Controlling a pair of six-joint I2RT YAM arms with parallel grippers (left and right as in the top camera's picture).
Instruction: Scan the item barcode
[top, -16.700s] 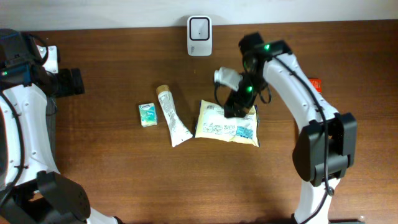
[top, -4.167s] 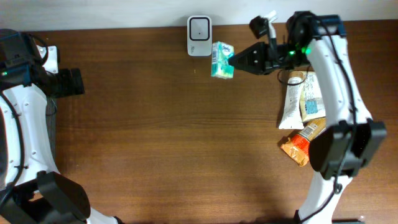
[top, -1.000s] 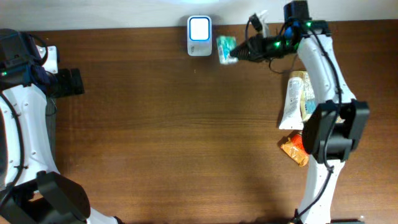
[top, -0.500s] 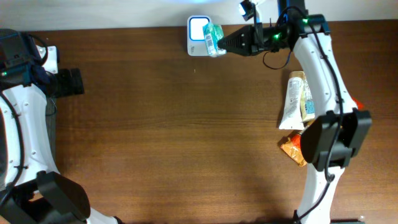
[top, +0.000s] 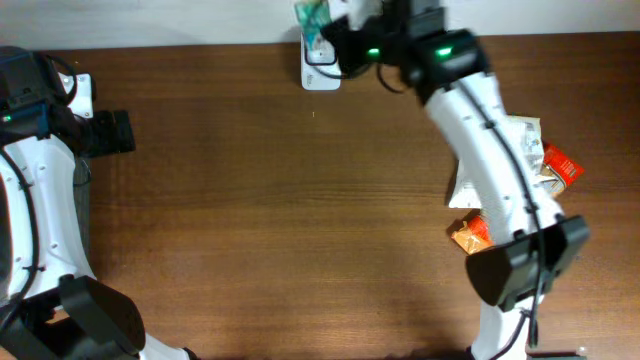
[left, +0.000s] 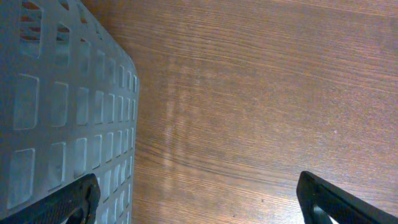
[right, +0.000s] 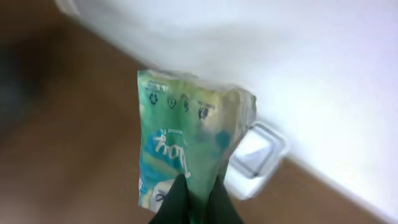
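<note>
- Here, the right gripper (top: 328, 30) reaches to the far edge of the table (top: 300, 220), pinched closed on the green packet (top: 312, 17).
- Seen from overhead, the packet is held off the wood, above the white scanner (top: 320, 72) and partly over the pale wall (top: 150, 20) strip behind the table's back edge.
- The middle of the table is bare wood, a broad stretch between the two arms.
- On the right side, beside the right arm, lie a pale pouch (top: 524, 135) and an orange wrapper (top: 561, 166), near the table's right edge.
- The left gripper (top: 118, 132) sits at the left edge, well apart from the packet.
- Only the left wrist view shows its fingers (left: 78, 200) spread wide with nothing between them, and a grey perforated basket (left: 62, 93) just beside them.
- Only the right wrist view shows the grip: dark fingertips (right: 180, 198) clamp the packet's lower edge, and the packet hangs upright and slightly tilted, with the scanner's window beyond it to the right.
</note>
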